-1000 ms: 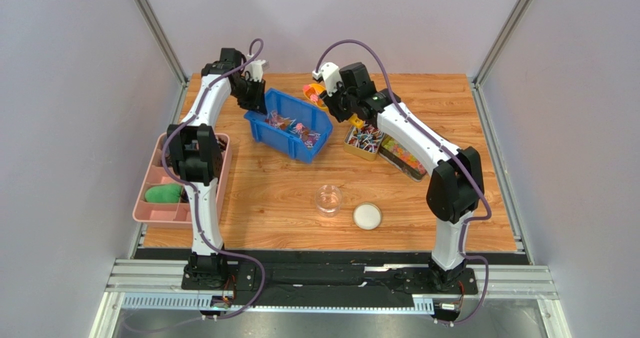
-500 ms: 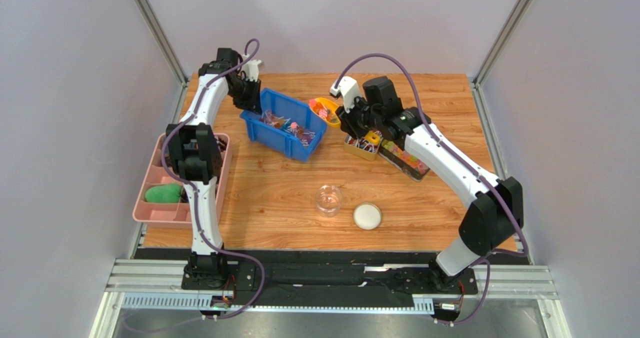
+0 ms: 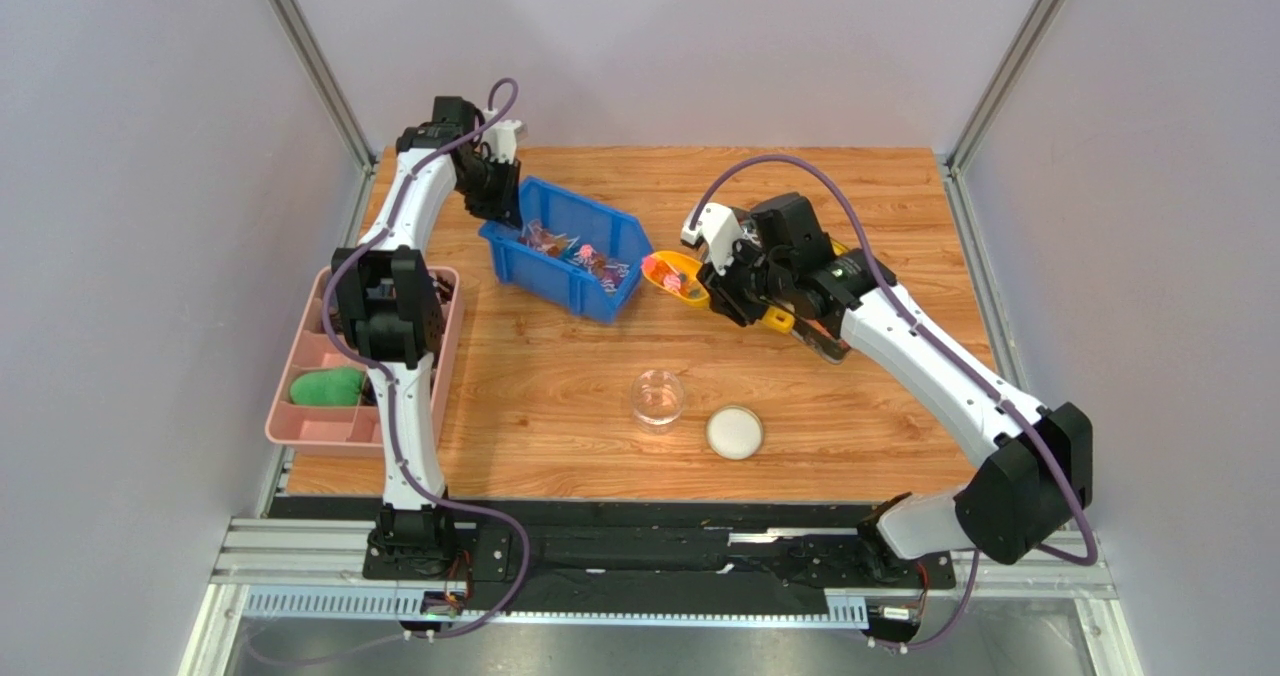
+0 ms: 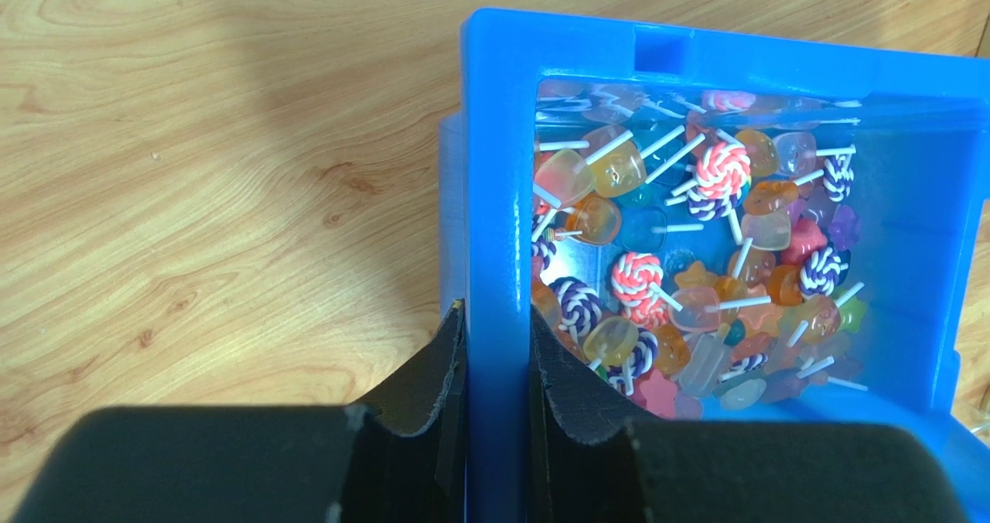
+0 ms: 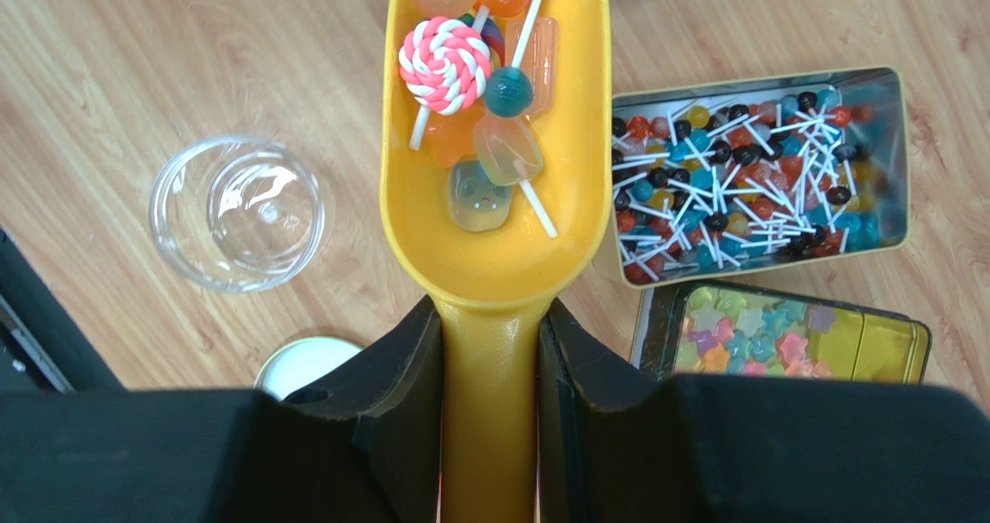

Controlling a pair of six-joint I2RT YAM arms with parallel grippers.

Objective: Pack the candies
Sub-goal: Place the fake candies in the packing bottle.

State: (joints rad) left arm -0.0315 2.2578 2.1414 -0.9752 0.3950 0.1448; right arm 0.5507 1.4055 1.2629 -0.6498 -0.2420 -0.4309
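Left gripper: jaws pinched on a wall of the blue bin, one finger inside, one outside, at the bin's far-left corner in the top view.

Bin sits on the table. Candies heaped inside: swirl lollipops, clear jelly pieces, star shapes, white sticks.

Right gripper: jaws closed on the handle of the yellow scoop. Scoop is just right of the bin, bowl toward it, apart from it. Bowl carries a small load of candies: one pink-white swirl, one blue ball, a few clear pieces.

Two open tins beyond the scoop from the bin, side by side, both with sweets.

Glass jar is on the near side of the bin, well apart. White lid is just beside the jar, on the side away from the bin.
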